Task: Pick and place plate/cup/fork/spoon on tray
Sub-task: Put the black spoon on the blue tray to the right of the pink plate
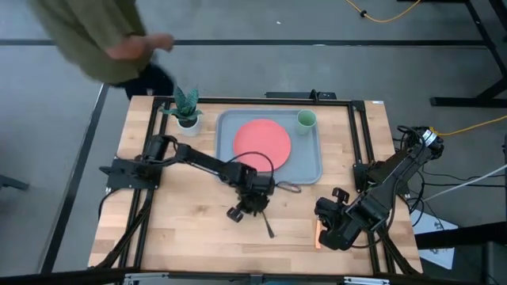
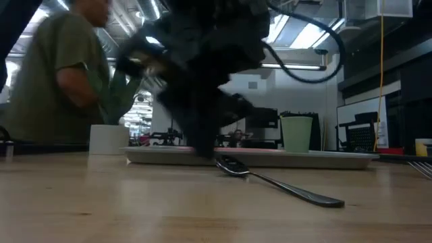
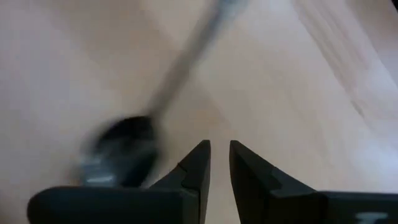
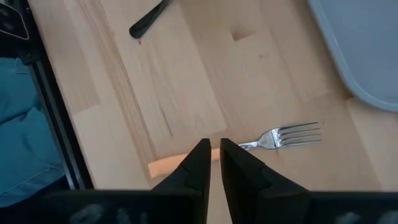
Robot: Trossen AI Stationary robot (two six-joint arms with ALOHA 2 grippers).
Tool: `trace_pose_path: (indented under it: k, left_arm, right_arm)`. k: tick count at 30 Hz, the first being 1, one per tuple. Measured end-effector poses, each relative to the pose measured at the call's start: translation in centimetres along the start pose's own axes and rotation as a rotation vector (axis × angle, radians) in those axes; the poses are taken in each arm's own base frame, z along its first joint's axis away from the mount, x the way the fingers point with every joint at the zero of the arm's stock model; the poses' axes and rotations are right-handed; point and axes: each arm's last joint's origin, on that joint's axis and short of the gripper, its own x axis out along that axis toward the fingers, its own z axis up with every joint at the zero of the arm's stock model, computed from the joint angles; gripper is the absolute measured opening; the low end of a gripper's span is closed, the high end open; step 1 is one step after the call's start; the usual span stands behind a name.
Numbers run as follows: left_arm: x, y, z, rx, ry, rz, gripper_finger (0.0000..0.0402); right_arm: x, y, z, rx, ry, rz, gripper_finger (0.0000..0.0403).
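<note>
The coral-red plate (image 1: pixel 261 142) and the pale-green cup (image 1: pixel 306 119) sit on the grey-blue tray (image 1: pixel 224 150). The dark spoon (image 1: pixel 268 226) lies flat on the table near the tray's near edge. My left gripper (image 3: pixel 219 146) is shut just above the table, with the spoon's bowl (image 3: pixel 124 149) beside its fingers. The fork (image 4: pixel 283 135) lies on the table at the near right. My right gripper (image 4: pixel 215 144) is shut right over its orange handle (image 4: pixel 166 167). My right gripper's shut fingers point down over the fork's handle, near where it meets the metal neck; they are well above that spot and do not touch it. The fork lies flat on the table.
A white pot with a green plant (image 1: pixel 188 119) stands at the tray's far left corner. A person (image 1: pixel 103 39) in an olive shirt stands beyond the table's far left corner. Black frame rails (image 1: pixel 358 134) run along both sides of the table.
</note>
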Motion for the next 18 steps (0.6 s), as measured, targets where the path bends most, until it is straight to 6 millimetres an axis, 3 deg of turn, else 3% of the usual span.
trace_pose_path:
  k: [4, 14, 18]
  left_arm:
    - [1.8, 0.4, -0.2, 0.062, -0.017, -0.013, 0.0053]
    - [0.6, 4.1, 0.1, 0.154, -0.165, 0.119, 0.0053]
    - [0.4, 4.7, 0.1, 0.138, -0.16, 0.185, 0.0053]
  right_arm:
    - [0.0, 0.1, -0.1, -0.003, -0.002, 0.006, 0.0042]
    - [-0.1, 0.5, -0.3, 0.008, 0.017, 0.047, 0.0042]
    - [-0.1, 0.5, -0.3, 0.009, 0.015, 0.045, 0.0042]
